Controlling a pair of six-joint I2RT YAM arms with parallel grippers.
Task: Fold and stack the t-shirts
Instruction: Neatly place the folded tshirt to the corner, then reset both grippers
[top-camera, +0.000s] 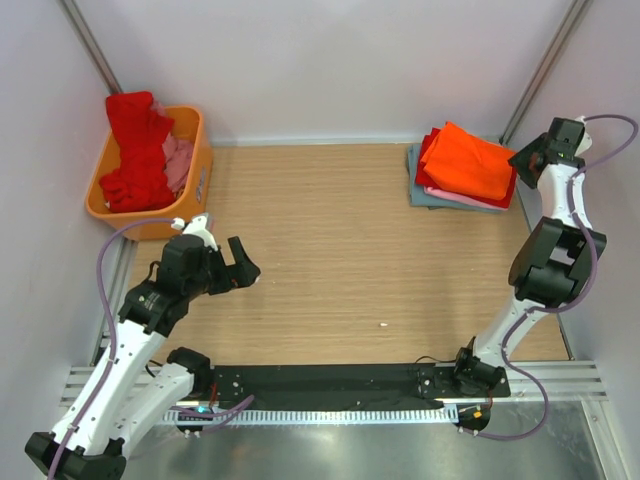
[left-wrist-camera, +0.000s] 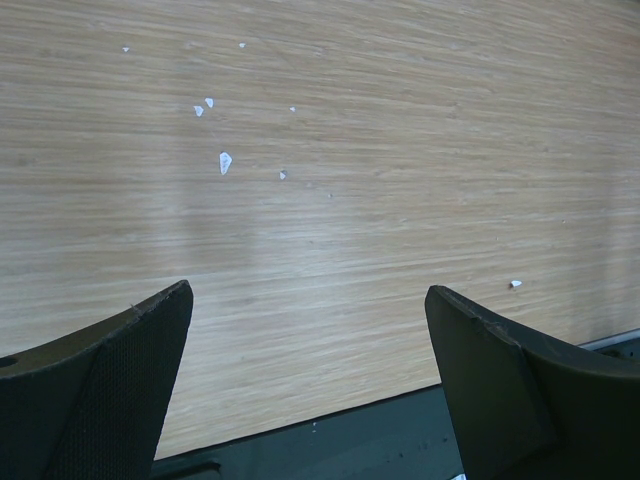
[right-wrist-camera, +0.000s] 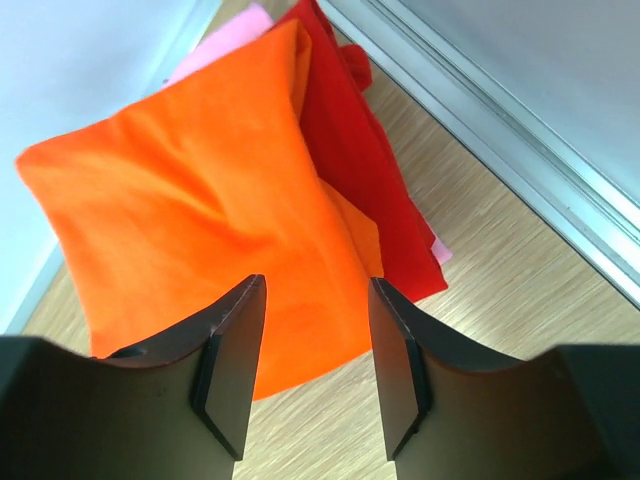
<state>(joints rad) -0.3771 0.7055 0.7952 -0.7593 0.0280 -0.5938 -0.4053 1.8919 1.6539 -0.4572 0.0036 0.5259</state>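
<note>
Folded t-shirts lie stacked at the table's back right: a bright orange one (top-camera: 470, 160) on top, then red (top-camera: 428, 150), pink (top-camera: 450, 197) and grey-blue (top-camera: 420, 190). My right gripper (top-camera: 530, 155) hovers at the stack's right edge. In the right wrist view its jaws (right-wrist-camera: 315, 282) stand apart with nothing between them, just above the orange shirt (right-wrist-camera: 190, 200); red (right-wrist-camera: 370, 170) and pink (right-wrist-camera: 220, 50) edges show beneath. A crumpled red t-shirt (top-camera: 135, 150) and a pink one (top-camera: 178, 160) fill the basket. My left gripper (top-camera: 240, 265) is wide open over bare wood (left-wrist-camera: 308, 290).
The orange plastic basket (top-camera: 200, 175) stands at the back left against the wall. A black base strip (top-camera: 330, 380) runs along the near edge between the arms. A metal rail (right-wrist-camera: 480, 110) lines the wall behind the stack. Small white specks (left-wrist-camera: 224, 161) dot the wood.
</note>
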